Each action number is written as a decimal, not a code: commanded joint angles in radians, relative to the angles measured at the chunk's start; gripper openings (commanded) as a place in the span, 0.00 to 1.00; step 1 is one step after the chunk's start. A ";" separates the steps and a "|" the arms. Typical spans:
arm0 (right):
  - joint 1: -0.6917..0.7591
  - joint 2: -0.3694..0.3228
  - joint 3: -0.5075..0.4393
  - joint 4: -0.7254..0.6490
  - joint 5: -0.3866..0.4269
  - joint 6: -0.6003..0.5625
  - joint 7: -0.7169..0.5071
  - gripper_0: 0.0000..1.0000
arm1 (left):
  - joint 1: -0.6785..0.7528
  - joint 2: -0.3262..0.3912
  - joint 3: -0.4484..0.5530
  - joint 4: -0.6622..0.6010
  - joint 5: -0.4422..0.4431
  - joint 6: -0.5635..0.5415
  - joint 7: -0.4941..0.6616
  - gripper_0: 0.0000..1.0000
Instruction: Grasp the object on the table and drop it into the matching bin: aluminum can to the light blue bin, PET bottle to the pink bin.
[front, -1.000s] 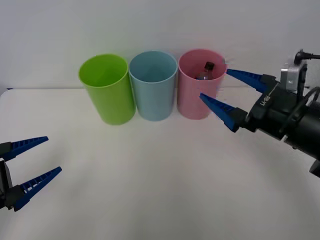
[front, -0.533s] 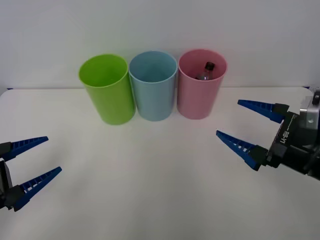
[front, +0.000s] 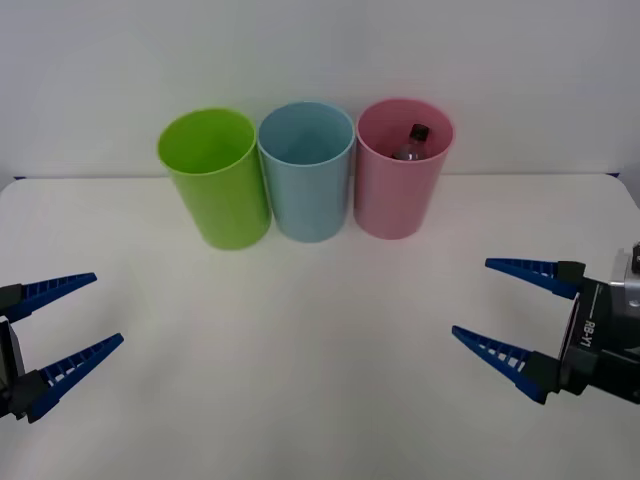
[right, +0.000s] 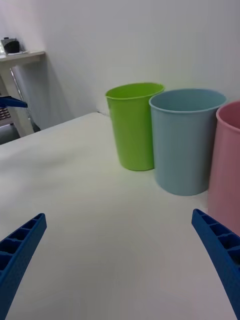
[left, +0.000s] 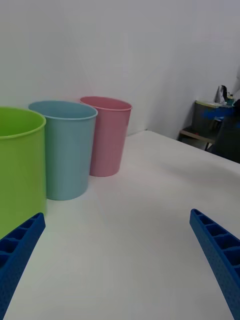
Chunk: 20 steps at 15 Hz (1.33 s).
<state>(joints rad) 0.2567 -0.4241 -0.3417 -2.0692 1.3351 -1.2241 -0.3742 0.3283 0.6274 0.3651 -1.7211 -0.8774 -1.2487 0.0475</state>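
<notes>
The PET bottle (front: 409, 146), clear with a black cap, lies tilted inside the pink bin (front: 400, 195) at the right end of the back row. The light blue bin (front: 307, 180) stands just left of it. My right gripper (front: 470, 297) hovers open over the white table (front: 300, 330) at the front right, well short of the bins, and holds nothing. Its wrist view shows the pink bin (right: 227, 165) and the light blue bin (right: 185, 140) ahead of the open gripper (right: 119, 214). My left gripper (front: 108, 308) waits open at the front left.
A lime green bin (front: 215, 180) stands at the left end of the row, touching the light blue one. The three bins stand close together near the table's back edge. In the left wrist view the pink bin (left: 109, 135) and the light blue bin (left: 65, 150) stand side by side.
My right gripper has drawn back from the pink bin's rim toward the front right and dropped lower, still open. The bottle stays in the pink bin. The left arm has not moved.
</notes>
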 joint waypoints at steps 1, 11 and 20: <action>0.019 -0.001 0.000 0.020 0.001 -0.008 0.023 1.00 | 0.000 0.000 0.000 0.000 0.000 0.000 0.000 1.00; 0.068 0.001 0.000 0.055 0.006 -0.009 0.072 1.00 | 0.000 0.000 0.000 0.000 0.000 0.000 0.000 1.00; 0.087 0.001 0.001 0.055 0.027 -0.009 0.070 1.00 | 0.000 0.000 0.000 0.000 0.000 0.000 0.000 1.00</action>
